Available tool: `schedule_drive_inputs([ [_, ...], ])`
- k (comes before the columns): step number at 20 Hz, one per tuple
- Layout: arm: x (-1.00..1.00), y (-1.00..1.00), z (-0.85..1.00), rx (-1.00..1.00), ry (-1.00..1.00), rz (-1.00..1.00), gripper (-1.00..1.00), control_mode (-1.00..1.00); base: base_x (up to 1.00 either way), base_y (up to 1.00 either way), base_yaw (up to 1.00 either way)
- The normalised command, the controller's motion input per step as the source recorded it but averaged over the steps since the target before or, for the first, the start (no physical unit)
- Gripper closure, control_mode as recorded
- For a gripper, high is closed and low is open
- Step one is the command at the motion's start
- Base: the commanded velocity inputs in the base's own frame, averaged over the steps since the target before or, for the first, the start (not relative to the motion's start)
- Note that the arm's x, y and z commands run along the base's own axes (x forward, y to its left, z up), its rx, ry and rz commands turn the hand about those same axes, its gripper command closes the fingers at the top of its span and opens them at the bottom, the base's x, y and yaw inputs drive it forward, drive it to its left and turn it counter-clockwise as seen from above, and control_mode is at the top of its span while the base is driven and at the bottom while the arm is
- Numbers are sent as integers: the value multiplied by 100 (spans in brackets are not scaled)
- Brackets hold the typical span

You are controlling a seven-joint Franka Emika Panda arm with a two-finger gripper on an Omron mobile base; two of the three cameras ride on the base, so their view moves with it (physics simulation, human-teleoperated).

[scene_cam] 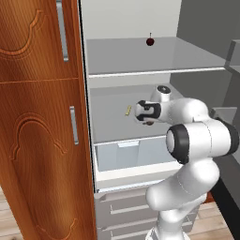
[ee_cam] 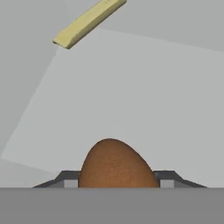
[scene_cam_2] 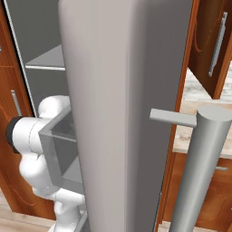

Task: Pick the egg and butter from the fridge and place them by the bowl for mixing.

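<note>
The egg (ee_cam: 116, 164) sits between the fingertips of the gripper (ee_cam: 116, 179), a dark tip showing at each side of it, so the jaws look clamped on it over the middle shelf of the fridge (scene_cam: 140, 56). The butter (ee_cam: 89, 22) lies farther in and to the left, its long axis running diagonally.

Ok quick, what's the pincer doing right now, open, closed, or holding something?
Pincer: closed on the brown egg, its fingertips flanking it, above the fridge shelf.
</note>
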Motion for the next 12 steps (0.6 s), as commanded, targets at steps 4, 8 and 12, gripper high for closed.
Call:
schedule_drive_inputs([
  [4,-44,-3,26,-1,4,5,100,-100,0,0,0],
  [8,-37,-2,29,-3,1,4,100,-100,0,0,0],
  [12,-35,-1,27,-5,3,4,100,-100,0,0,0],
])
